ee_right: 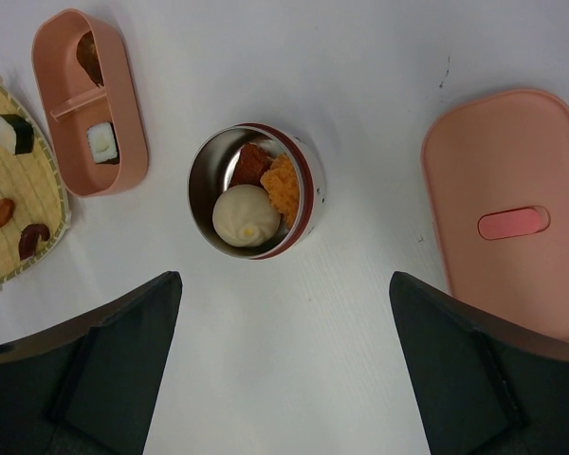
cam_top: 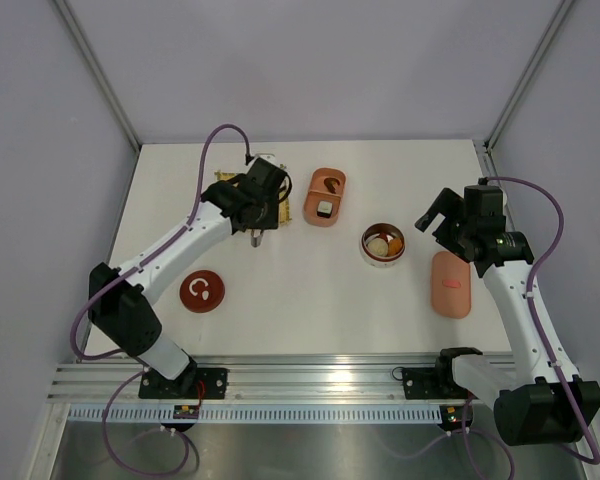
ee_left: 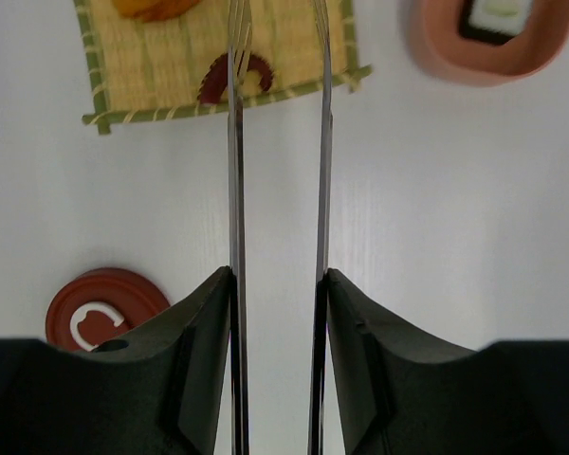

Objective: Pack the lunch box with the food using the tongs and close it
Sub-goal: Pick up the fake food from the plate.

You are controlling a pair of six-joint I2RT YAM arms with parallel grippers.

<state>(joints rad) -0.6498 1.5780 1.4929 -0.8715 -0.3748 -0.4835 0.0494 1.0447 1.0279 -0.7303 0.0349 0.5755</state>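
Observation:
My left gripper (ee_left: 278, 275) is shut on the pale tongs (ee_left: 235, 190), one arm against each finger. The tongs reach over the yellow mat (ee_left: 171, 66) and run off the top of the left wrist view. Beside their left arm lies a dark brown curved piece of food (ee_left: 251, 71), with an orange lump (ee_left: 156, 8) further left. The pink lunch box (cam_top: 311, 200) stands open to the right of the mat, with a sushi block (ee_right: 102, 142) and a brown piece (ee_right: 88, 52) in it. Its lid (ee_right: 507, 209) lies at the right. My right gripper (ee_right: 284, 277) hangs open above the table.
A round metal bowl (ee_right: 303, 180) holds a white bun (ee_right: 245, 216), an orange lump and a brown piece. A red round lid (cam_top: 202, 291) lies at the front left. On the mat (ee_right: 14, 180) lie a sushi block (ee_right: 14, 133) and two brown pieces.

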